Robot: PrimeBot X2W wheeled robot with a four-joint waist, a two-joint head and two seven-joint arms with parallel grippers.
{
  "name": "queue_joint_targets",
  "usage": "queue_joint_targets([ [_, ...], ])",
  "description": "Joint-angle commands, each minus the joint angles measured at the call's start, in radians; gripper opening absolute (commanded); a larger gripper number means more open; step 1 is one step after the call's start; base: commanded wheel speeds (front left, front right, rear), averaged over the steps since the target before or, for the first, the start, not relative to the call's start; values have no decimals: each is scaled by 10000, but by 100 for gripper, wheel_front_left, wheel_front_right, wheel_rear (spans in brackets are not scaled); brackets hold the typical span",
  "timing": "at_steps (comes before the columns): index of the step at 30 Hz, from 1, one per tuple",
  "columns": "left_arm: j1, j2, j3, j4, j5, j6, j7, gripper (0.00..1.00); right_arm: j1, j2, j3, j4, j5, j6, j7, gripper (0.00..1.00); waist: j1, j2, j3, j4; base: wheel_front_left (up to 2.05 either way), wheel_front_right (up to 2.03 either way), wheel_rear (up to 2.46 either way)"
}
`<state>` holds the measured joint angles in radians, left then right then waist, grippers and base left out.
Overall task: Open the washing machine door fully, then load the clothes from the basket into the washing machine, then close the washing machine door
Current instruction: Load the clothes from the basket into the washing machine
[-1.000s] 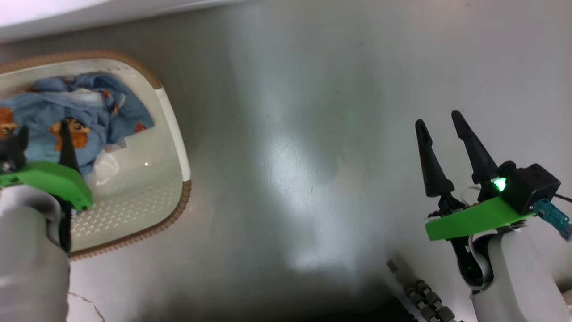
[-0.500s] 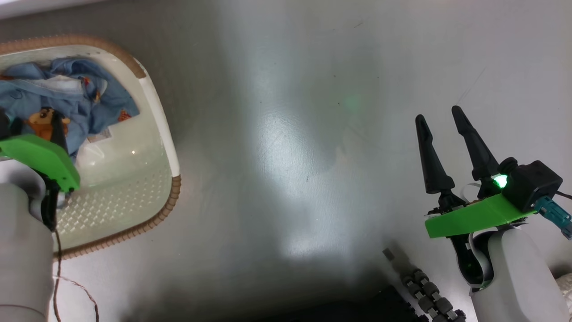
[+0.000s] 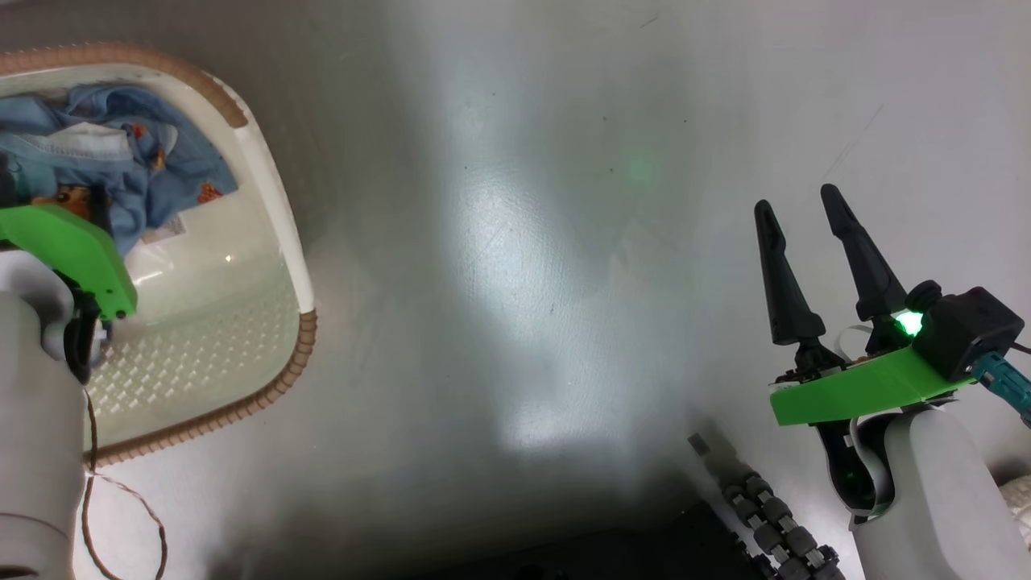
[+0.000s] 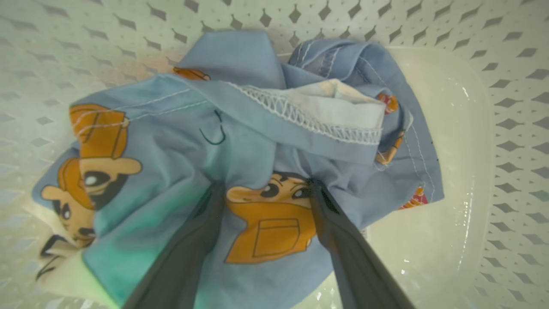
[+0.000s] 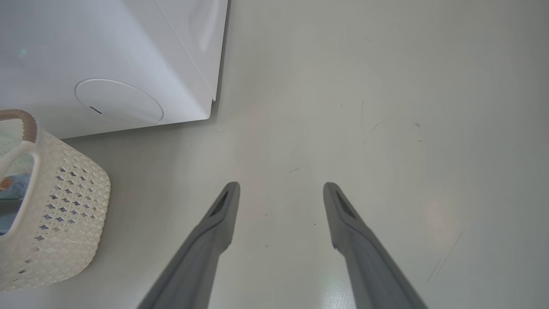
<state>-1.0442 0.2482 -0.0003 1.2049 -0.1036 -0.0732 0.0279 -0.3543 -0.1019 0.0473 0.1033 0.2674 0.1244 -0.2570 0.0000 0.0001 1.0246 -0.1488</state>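
Observation:
The cream-white basket [image 3: 274,209] with a brown woven-look rim stands on the floor at the left. In it lie the clothes [image 4: 257,141], light blue fabric with orange bear prints and a white inner piece [image 3: 89,143]. My left gripper [image 4: 266,186] is open inside the basket, both fingertips pressed into the blue cloth with a bear print between them. My right gripper [image 3: 797,205] hangs open over bare floor at the right, holding nothing. The washing machine [image 5: 107,51] shows its white lower corner. The washing machine door is out of view.
The basket's perforated wall [image 5: 60,206] stands in front of the machine's round filter cap [image 5: 119,101]. A thin brown cable [image 3: 121,515] loops on the floor beside my left forearm. A ribbed dark part of my base [image 3: 773,515] sits at the bottom right. Grey floor [image 3: 515,282] lies between the arms.
The head camera has shifted, sliding the basket up and left in its picture. My left gripper has sunk lower onto the clothes, its fingers now partly hidden behind the green mount. The right gripper stays open.

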Motion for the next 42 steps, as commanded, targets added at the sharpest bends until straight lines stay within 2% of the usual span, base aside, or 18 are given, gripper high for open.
queue_joint_targets([
  [1, 246, 440, 79, 31, 89, 130, 49, 100, 419, -13, 146, -203, 161, 63, -48, 100, 0, -1, 45, 2, 0, 0, 0],
  [10, 159, 326, -53, 273, 2, 187, 34, 100, 500, 6, 114, -272, 174, 63, -48, 100, 0, -1, 100, 27, 0, 0, 0],
  [11, 153, 290, -75, 299, -13, 169, 28, 82, 507, -1, 98, -271, 175, 63, -48, 100, 0, -1, 103, 40, 0, 0, 0],
  [12, 146, 266, -104, 318, -18, 151, 2, 34, 509, -7, 88, -263, 170, 63, -48, 100, 0, -1, 101, 50, 0, 0, 0],
  [13, 140, 252, -125, 329, -25, 146, -53, 0, 500, -8, 84, -255, 166, 63, -48, 100, 0, -1, 96, 54, 0, 0, 0],
  [22, 443, 92, -53, 408, -357, 61, -1006, 0, 167, 29, 112, -216, 189, 63, -48, 100, 0, -1, -318, 64, 0, 0, 0],
  [28, 999, -61, 30, 401, -605, -16, -2183, 0, 34, 65, 112, -89, 213, 63, -48, 100, 0, -1, -1086, 111, 0, 0, 0],
  [33, 1589, -336, 150, 333, -876, -90, -2697, 0, 66, 14, 104, 100, 228, 63, -48, 100, 0, -1, -1914, 248, 0, 0, 0],
  [39, 2424, -614, 239, -228, -1095, -190, -2883, 0, 204, -27, 148, 221, 190, 63, -48, 100, 0, -1, -2752, 378, 0, 0, 0],
  [42, 2958, -722, 323, -1042, -1150, -203, -2891, 0, 244, -32, 193, 277, 182, 63, -48, 100, 0, -1, -3105, 394, 0, 0, 0],
])
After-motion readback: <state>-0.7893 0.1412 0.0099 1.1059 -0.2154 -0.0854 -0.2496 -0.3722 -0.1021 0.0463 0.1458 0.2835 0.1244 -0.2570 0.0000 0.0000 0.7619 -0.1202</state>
